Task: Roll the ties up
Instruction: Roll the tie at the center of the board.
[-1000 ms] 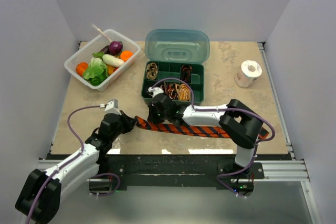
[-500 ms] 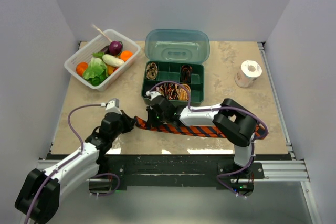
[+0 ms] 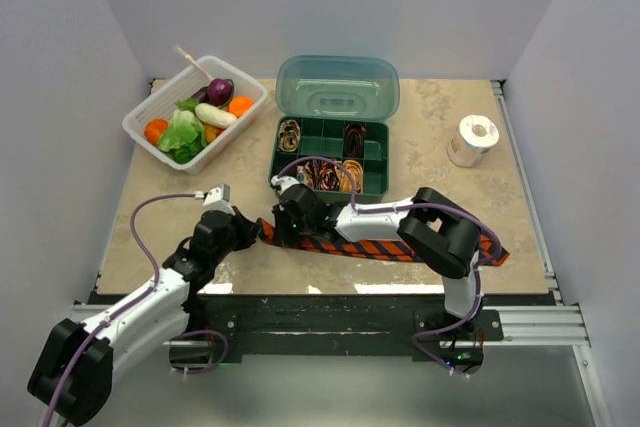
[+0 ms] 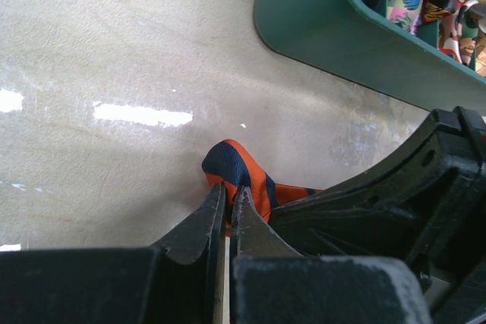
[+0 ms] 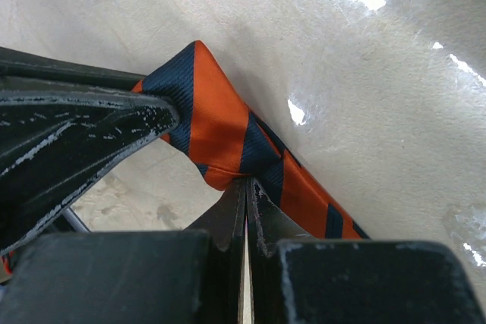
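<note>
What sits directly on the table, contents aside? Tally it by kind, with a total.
Striped necktie: 1
Green compartment box: 1
White basket: 1
White paper roll: 1
Total: 4

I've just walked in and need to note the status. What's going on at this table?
Both arms are working on the striped tie, orange with navy stripes. The left gripper and the right gripper are each shut on the end nearer the left arm, close together, just in front of the open teal box. The rest of the tie lies flat and unrolled across the table toward the right. Several coiled ties already sit in the box's compartments.
</note>
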`<state>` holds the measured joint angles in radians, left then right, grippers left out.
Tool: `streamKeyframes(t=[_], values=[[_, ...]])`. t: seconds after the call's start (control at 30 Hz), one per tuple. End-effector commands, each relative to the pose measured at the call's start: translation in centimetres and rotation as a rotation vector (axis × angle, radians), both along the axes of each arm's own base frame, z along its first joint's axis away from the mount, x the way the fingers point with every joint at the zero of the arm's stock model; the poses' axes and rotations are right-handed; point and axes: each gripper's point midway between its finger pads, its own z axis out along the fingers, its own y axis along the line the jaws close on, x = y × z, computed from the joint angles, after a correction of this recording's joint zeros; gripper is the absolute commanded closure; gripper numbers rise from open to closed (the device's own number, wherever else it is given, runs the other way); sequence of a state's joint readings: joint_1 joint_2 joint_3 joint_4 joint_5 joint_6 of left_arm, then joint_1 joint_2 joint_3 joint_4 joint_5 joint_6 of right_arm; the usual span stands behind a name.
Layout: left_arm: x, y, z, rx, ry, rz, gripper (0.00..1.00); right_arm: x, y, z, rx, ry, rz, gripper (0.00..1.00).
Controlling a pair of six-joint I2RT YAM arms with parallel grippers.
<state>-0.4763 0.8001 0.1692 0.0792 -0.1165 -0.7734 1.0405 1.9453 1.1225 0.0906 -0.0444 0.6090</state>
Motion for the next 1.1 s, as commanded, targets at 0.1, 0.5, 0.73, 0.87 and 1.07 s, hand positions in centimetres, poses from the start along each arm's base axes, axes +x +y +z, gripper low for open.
streamKeyframes(t=[0.1, 0.5, 0.73, 0.87, 1.07], values=[[1.4, -1.5, 3.7, 0.013, -0.114, -0.079, 1.00, 1.1, 2.1, 2.0, 0.053, -0.042, 0.013, 1.00], [1.0, -3.8, 5.3, 0.003, -0.156, -0.186, 1.00, 1.4, 3.4, 1.8, 0.114, -0.062, 0.029, 1.00], [0.2, -4.8, 4.7, 0.015, -0.144, -0.209, 1.00, 0.6, 3.6, 1.4, 0.184, -0.049, 0.047, 1.00], [-0.2, -5.2, 4.3, 0.036, -0.134, -0.216, 1.00, 0.3, 3.7, 1.6, 0.213, -0.046, 0.054, 1.00], [-0.7, -5.6, 3.8, 0.053, -0.124, -0.220, 1.00, -0.3, 3.3, 2.2, 0.292, -0.018, 0.048, 1.00]])
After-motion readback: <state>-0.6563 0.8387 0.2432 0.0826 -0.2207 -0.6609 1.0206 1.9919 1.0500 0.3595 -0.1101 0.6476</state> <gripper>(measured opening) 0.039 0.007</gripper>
